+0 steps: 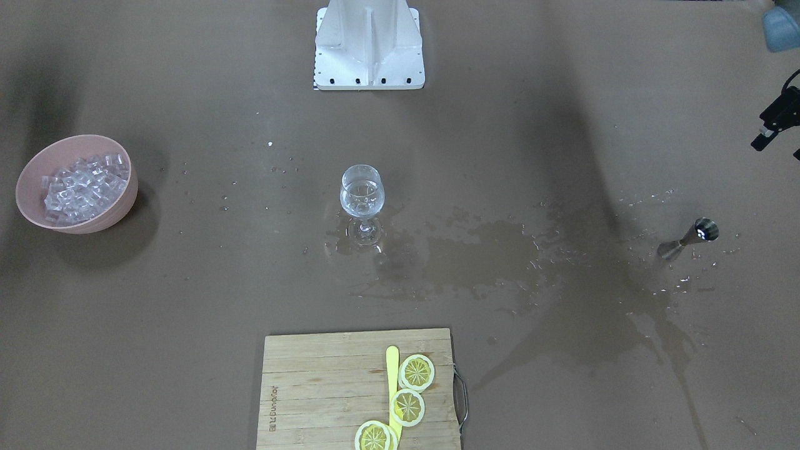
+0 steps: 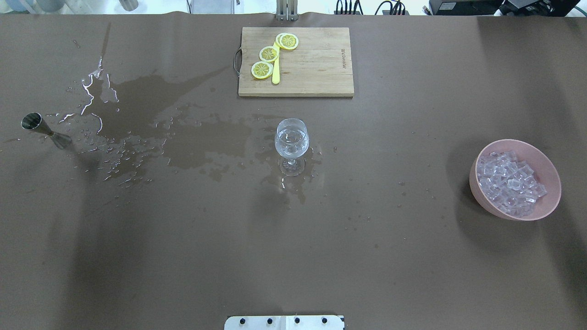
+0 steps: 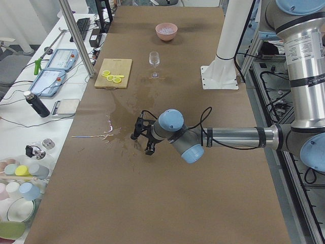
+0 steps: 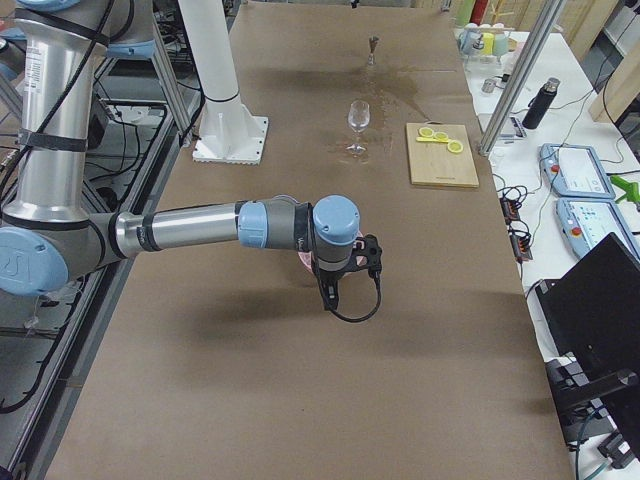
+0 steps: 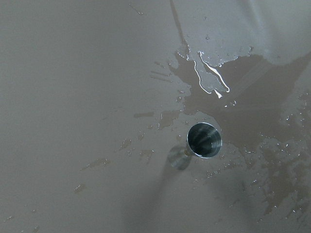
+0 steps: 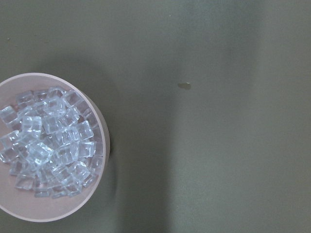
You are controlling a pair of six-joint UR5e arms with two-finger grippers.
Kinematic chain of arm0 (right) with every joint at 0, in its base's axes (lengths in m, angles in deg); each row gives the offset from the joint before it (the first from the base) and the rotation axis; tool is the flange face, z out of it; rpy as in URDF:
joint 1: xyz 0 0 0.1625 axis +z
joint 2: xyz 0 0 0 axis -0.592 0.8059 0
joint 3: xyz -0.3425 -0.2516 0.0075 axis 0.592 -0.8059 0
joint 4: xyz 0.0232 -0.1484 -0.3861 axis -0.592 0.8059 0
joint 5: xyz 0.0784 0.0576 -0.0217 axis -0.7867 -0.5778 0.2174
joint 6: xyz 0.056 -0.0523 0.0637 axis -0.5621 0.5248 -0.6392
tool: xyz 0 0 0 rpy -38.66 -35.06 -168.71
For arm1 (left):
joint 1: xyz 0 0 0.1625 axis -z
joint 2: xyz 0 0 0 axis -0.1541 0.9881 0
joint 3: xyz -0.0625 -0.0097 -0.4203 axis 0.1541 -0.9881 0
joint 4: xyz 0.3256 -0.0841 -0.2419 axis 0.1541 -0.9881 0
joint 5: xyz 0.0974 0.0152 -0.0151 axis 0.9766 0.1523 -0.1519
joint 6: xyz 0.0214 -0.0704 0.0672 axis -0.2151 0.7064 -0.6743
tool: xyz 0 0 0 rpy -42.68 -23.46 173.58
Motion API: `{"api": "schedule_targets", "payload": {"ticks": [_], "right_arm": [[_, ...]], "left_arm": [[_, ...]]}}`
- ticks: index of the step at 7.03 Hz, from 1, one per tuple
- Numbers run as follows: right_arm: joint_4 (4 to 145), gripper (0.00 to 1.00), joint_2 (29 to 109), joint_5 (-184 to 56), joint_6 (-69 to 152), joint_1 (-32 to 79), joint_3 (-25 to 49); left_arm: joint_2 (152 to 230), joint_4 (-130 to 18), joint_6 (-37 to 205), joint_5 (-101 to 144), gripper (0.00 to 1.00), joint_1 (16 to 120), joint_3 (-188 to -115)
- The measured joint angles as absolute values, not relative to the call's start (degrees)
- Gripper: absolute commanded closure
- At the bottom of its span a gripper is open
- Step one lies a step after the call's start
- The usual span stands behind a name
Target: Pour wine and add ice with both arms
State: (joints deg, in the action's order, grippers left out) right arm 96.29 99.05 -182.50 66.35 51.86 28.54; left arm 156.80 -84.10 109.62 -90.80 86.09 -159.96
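A stemmed wine glass (image 1: 361, 199) (image 2: 291, 142) stands mid-table with a little clear wine in it. The steel jigger (image 1: 687, 239) (image 2: 43, 129) stands upright, apart from the glass, and looks empty from above in the left wrist view (image 5: 204, 140). A pink bowl (image 1: 25, 187) (image 2: 550, 183) holds the ice (image 2: 509, 183) (image 6: 48, 150). My left gripper (image 3: 143, 141) hangs above the jigger; its black end shows at the frame edge (image 1: 777, 119). My right gripper (image 4: 345, 278) hovers beside the bowl. Both grippers are open.
Spilled liquid (image 2: 151, 114) spreads in puddles and drops from the jigger towards the glass. A wooden cutting board (image 2: 316, 64) with lemon slices (image 2: 268, 54) and a yellow stick lies beyond the glass. The white base block (image 1: 369, 44) sits at the robot's edge.
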Motion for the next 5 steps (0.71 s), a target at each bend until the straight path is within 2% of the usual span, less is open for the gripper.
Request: {"api": "schedule_targets", "payload": {"ticks": [3, 5], "right_arm": [[90.99, 0.00, 99.30, -183.43, 66.23, 51.85, 28.01], [90.55, 0.00, 99.26, -184.45, 66.20, 51.80, 27.90]], "left_arm": [[155.73, -92.37, 125.73, -81.15, 0.02, 78.47, -159.73], [154.91, -94.46, 127.86, -74.32, 0.02, 74.90, -159.71]]}}
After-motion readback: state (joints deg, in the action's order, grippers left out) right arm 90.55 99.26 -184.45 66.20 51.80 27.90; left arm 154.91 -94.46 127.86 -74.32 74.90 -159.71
